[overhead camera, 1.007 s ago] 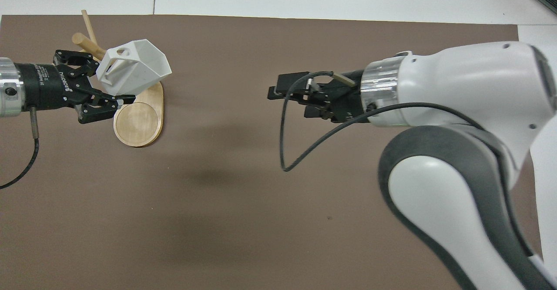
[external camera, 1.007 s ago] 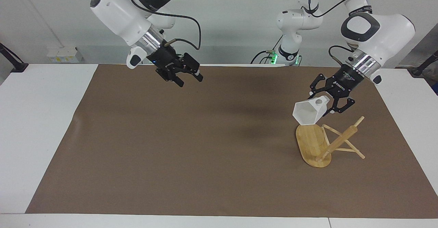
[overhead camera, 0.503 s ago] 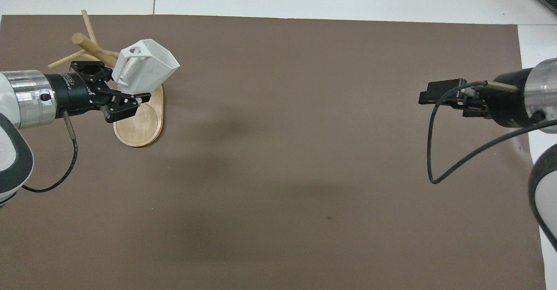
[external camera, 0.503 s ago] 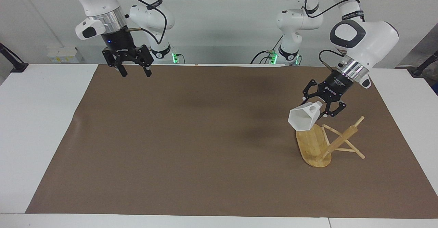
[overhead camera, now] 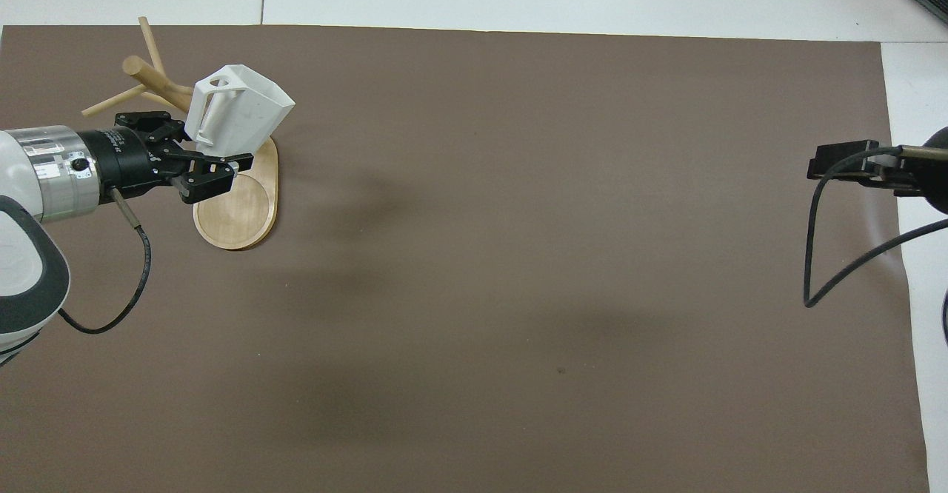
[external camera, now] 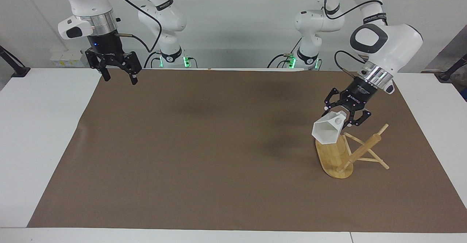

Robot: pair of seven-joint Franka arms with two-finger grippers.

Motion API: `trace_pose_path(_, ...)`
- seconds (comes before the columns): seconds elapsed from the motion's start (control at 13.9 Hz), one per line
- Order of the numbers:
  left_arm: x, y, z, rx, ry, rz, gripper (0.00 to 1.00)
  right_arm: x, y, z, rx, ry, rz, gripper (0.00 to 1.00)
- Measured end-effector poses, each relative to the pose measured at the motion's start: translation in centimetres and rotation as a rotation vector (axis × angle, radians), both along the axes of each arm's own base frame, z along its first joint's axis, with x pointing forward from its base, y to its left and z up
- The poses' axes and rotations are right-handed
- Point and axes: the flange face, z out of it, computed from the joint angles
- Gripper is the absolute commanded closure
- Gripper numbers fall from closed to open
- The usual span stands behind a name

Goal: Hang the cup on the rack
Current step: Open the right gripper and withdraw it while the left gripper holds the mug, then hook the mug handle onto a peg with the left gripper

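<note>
Holding cup (external camera: 327, 130) over rack (external camera: 334, 154), left tool (external camera: 347, 116).

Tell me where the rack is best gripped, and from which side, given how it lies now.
Grip the rack by its thick post, coming from above. It stands upright, base flat and post straight up, so the post is bare there. Thin pegs look weak; the base is too wide. The left claw holds the cup over it; the right claw waits, open.
</note>
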Motion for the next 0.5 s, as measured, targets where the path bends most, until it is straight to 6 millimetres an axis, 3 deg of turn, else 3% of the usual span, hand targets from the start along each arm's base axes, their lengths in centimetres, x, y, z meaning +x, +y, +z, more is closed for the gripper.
trace_pose_path(0.5, 0.18, -0.76, -1.15, 0.001, 0.006, 0.041, 1.0, -0.79, -1.37, -0.54, 0.002, 0.056, -0.013, 0.0)
